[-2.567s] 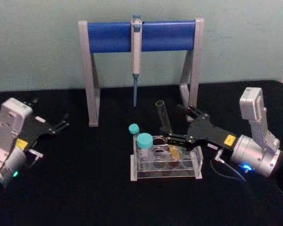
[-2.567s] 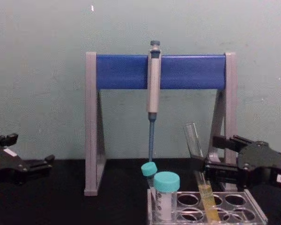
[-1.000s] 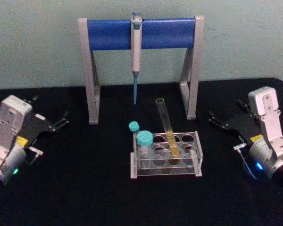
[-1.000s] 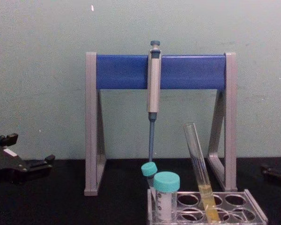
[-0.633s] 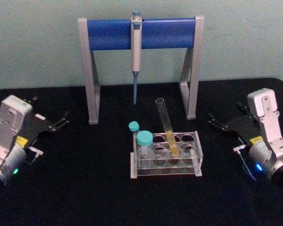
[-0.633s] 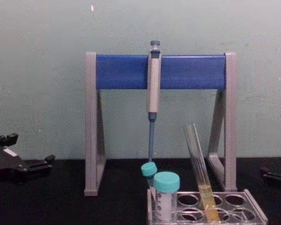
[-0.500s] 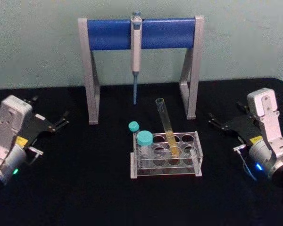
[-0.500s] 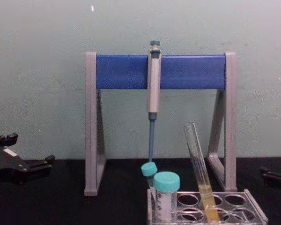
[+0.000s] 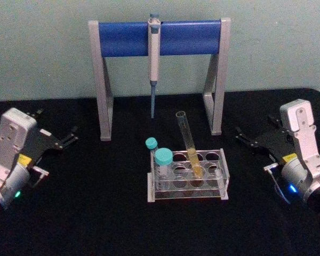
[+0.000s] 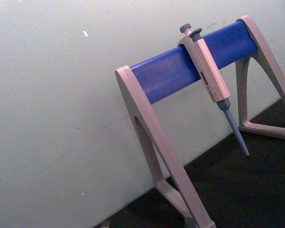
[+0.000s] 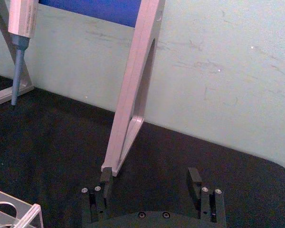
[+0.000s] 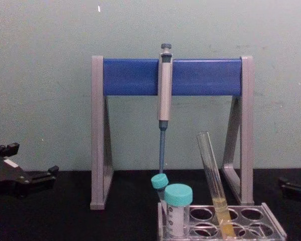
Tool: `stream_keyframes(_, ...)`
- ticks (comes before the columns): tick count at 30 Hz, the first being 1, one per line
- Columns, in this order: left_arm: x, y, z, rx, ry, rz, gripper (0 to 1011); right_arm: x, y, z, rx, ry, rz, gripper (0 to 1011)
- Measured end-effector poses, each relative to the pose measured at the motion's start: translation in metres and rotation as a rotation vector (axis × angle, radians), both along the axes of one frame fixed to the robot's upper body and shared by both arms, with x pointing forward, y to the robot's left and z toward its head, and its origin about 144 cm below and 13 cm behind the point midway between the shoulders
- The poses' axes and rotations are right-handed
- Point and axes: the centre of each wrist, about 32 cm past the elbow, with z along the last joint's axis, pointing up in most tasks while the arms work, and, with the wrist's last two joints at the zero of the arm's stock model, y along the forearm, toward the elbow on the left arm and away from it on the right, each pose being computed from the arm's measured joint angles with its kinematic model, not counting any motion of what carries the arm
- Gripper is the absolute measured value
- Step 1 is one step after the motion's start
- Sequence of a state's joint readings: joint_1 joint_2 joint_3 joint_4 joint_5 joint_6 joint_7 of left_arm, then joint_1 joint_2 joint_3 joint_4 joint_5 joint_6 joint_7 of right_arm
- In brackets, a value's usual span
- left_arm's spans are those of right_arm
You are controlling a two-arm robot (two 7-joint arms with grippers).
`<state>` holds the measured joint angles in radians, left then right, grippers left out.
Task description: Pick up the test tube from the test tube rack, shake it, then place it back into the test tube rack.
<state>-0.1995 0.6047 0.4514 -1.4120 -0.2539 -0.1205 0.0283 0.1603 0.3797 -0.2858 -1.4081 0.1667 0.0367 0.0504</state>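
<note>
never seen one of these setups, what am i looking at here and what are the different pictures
This is a two-armed robot at a black table. Each arm ends in a claw. The head view looks down from above; the chest view looks across the table from lower down; the two wrist views ride on the arms.

The left claw and right claw sit out at the sides, open and holding nothing.

In the middle is a clear test tube rack. A long test tube with yellow liquid leans in it, beside two teal-capped tubes. Behind stands a grey stand with a blue bar, and a pipette hangs from it.
</note>
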Motion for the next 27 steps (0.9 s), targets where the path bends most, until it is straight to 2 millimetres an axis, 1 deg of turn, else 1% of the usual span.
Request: stream_keyframes(27, 0.0000, 0.0000, 0.0000, 0.000, 0.000, 0.000, 1001, 0.0000, -0.0001, 0.0002, 0.000, -0.002, 0.000, 1000)
